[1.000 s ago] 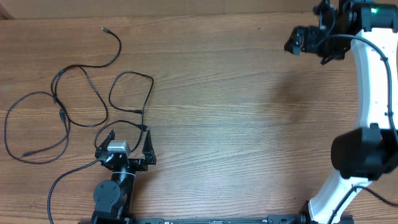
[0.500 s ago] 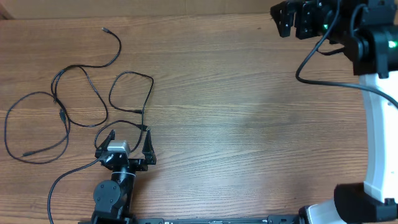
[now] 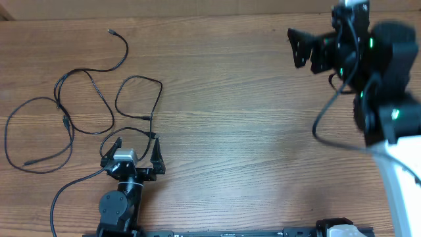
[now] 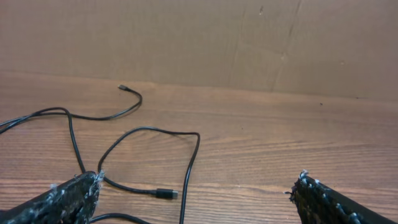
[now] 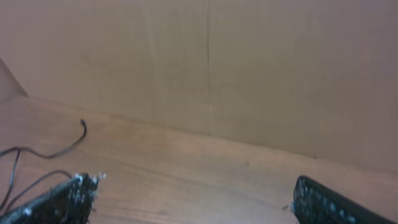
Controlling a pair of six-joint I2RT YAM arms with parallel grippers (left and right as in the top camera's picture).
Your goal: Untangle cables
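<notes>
Overhead: black cables (image 3: 99, 99) on table (image 3: 230, 131), left gripper (image 3: 131, 142) just beside w/ jaws apart; right gripper (image 3: 295, 49) far off, ditto.

The cables (image 3: 79, 112) lie on the table (image 3: 237, 131) in its left half, looping from close to the far edge down toward the near edge. One plug end (image 3: 110, 30) lies nearest the far edge. The left gripper (image 3: 129, 145) sits by the near edge, just before the nearest loop. The right gripper (image 3: 294, 48) hangs over the far right corner, well apart from the cables. A wall (image 4: 186, 37) stands along the far edge.
</notes>
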